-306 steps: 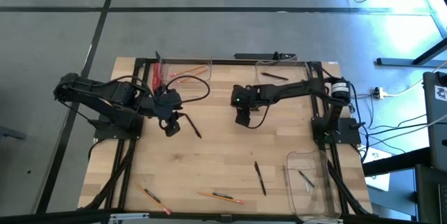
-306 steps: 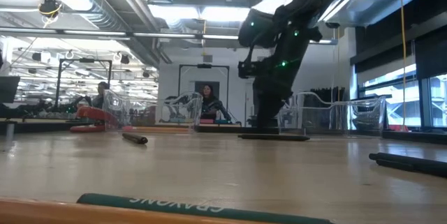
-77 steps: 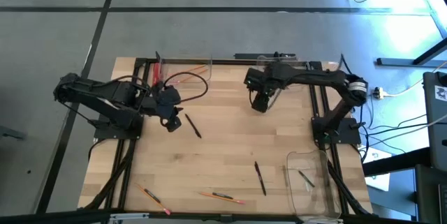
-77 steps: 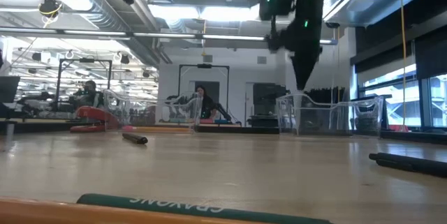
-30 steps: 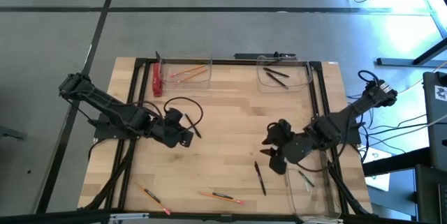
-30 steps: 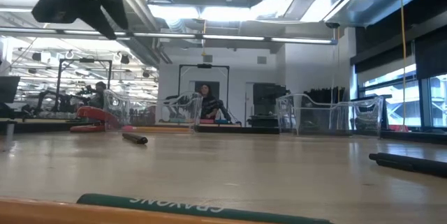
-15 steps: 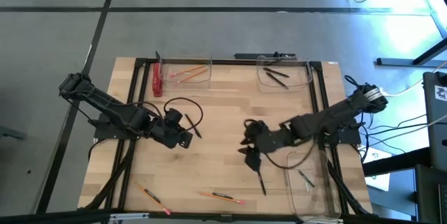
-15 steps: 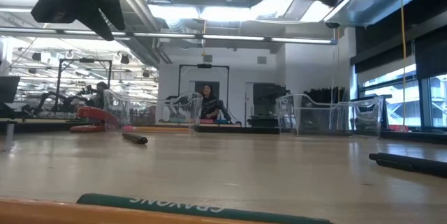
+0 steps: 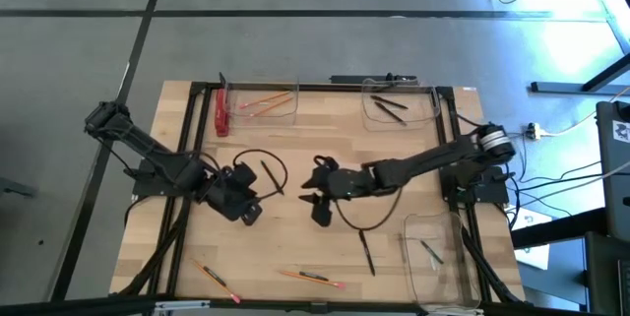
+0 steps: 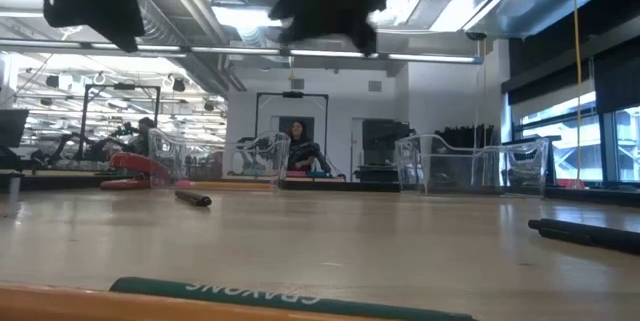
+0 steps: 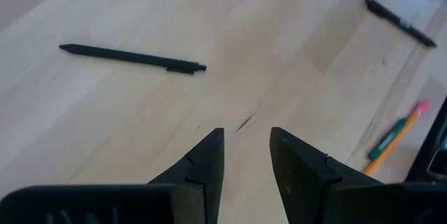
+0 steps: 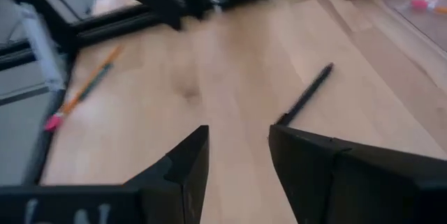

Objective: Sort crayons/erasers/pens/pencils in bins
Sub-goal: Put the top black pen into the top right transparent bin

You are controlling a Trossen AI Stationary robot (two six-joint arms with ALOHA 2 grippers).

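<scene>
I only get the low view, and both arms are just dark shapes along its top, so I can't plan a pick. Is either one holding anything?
Observer: No. The left gripper and the right gripper both have open fingers, with only bare table between them.
Operator: Where are the loose pencils?
Observer: Two pencils lie along the table's bottom edge in the high view, left of centre.
Operator: Which bin takes pens?
Observer: The bin at the top right of the high view already holds pens.
</scene>
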